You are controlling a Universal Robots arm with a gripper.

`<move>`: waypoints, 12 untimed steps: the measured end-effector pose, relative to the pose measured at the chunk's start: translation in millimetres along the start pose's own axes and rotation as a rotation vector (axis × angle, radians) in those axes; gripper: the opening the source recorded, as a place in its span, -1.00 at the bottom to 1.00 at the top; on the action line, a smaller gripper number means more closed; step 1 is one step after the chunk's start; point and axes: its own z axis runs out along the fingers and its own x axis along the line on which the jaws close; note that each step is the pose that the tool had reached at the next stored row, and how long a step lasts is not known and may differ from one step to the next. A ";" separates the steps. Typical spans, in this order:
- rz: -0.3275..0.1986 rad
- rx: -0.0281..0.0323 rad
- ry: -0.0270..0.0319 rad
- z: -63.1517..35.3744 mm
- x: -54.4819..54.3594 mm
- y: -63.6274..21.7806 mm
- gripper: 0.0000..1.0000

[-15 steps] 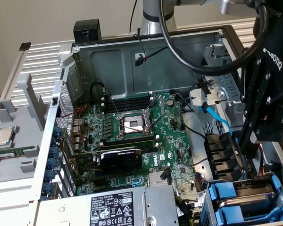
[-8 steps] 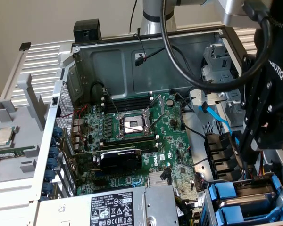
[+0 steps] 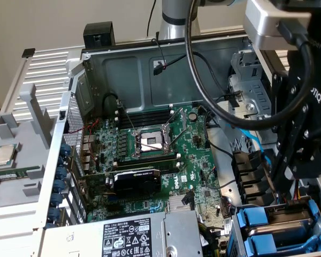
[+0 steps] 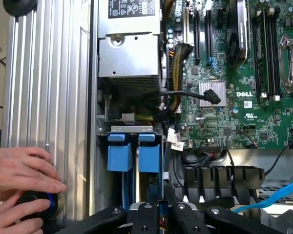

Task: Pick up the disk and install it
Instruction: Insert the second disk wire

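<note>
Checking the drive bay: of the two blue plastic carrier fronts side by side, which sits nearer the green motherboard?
The blue plastic carrier front beside the black cable bundle; its twin lies on the ribbed silver worktable's side.

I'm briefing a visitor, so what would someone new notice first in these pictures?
Probably the green motherboard filling the middle of the open computer case, with its bare processor socket. Next, the bright blue drive carriers in their bay, close to the end effector, and a person's hands on a round black device beside the case.
</note>
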 end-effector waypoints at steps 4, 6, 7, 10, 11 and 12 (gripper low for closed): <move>-0.019 0.0016 -0.0145 1.2 3.0 0.0 -0.67; -0.020 0.0011 -0.0186 2.3 8.3 -0.2 -0.67; -0.020 0.0009 -0.0223 2.8 11.0 -0.3 -0.67; -0.023 0.0003 -0.0470 4.2 18.5 -0.6 -0.67; -0.024 0.0000 -0.0575 4.9 21.2 -0.8 -0.67; -0.025 -0.0001 -0.0668 5.6 23.4 -1.1 -0.67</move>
